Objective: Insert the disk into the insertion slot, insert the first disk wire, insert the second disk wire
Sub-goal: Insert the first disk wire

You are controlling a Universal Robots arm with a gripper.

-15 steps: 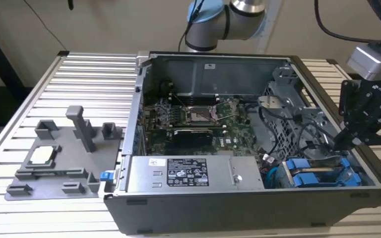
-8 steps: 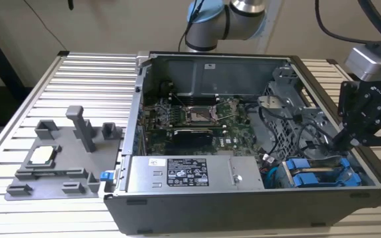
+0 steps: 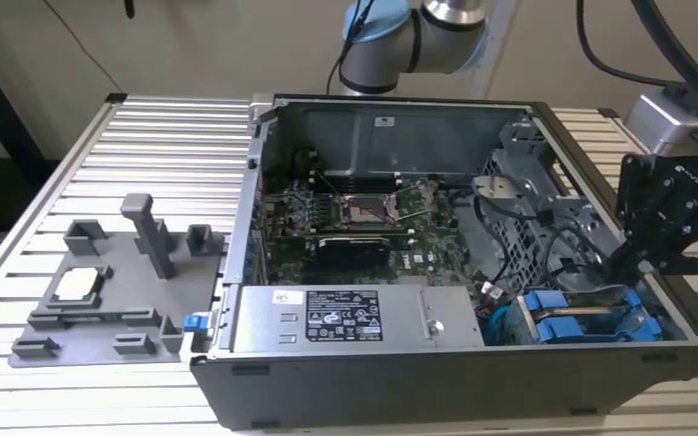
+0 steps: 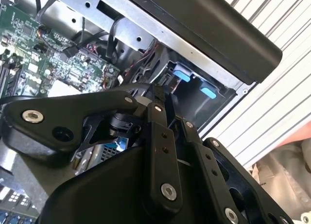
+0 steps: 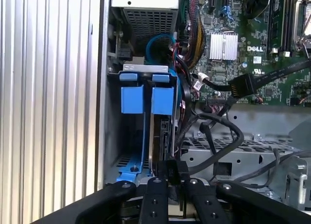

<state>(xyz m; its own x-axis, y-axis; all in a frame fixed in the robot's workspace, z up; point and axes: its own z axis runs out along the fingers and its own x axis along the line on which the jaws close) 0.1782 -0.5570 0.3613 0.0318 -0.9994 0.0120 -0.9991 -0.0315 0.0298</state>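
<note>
In the first wrist view two blue plastic frames stand side by side in the grey drive cage (image 5: 112,118). The disk (image 5: 163,101) sits down inside the insertion slot, its dark edge running toward my gripper (image 5: 171,179). The fingers are shut on a black wire plug (image 5: 171,168) right at the disk's rear edge. In the exterior view the gripper (image 3: 617,272) reaches into the case's near right corner, just above the blue frames (image 3: 577,318). The second wrist view has the shut fingers (image 4: 156,118) in front of the blue tabs (image 4: 182,75).
Black cables (image 5: 221,136) loop beside the cage, and a loose black connector (image 5: 241,85) lies over the motherboard (image 5: 272,34). The power supply (image 3: 339,318) fills the case's near left part in the exterior view. A grey fixture tray (image 3: 101,291) rests on the slatted table at the exterior view's left.
</note>
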